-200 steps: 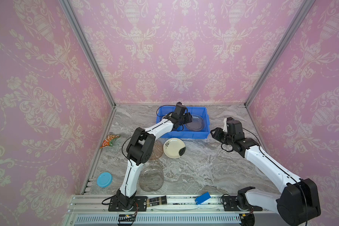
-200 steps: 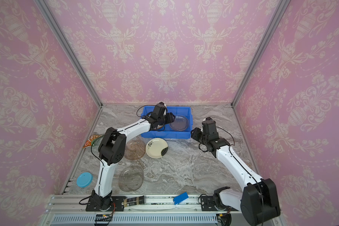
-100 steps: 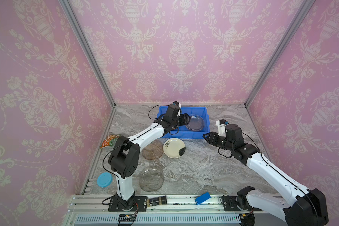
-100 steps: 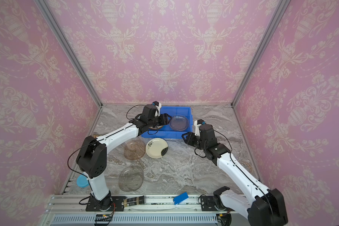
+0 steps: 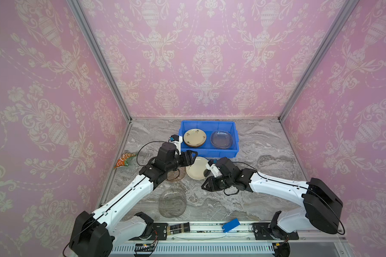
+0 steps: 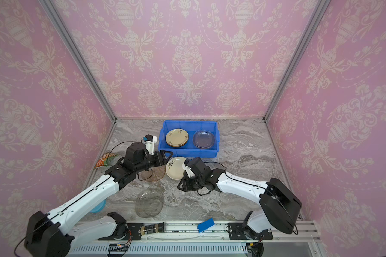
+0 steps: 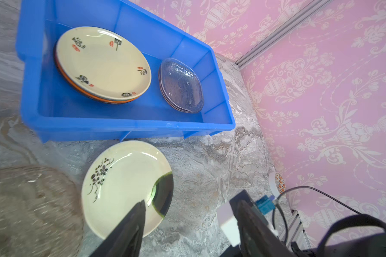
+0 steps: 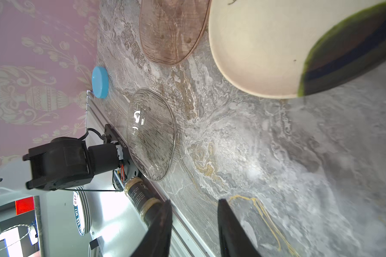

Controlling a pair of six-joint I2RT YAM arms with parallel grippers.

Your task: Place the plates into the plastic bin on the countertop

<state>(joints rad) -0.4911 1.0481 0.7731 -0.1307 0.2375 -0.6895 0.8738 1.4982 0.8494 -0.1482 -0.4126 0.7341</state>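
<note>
The left pincer gapes wide and empty over the cream plate; the right pincer, narrower and empty, hangs just beside it.

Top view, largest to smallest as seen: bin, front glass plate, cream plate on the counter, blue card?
bin
front glass plate and cream plate: unranked, glass nearer the camera, cream partly covered
blue card

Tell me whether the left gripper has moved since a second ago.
Yes. The left gripper has withdrawn from over the plastic bin to just outside its near wall.
</note>
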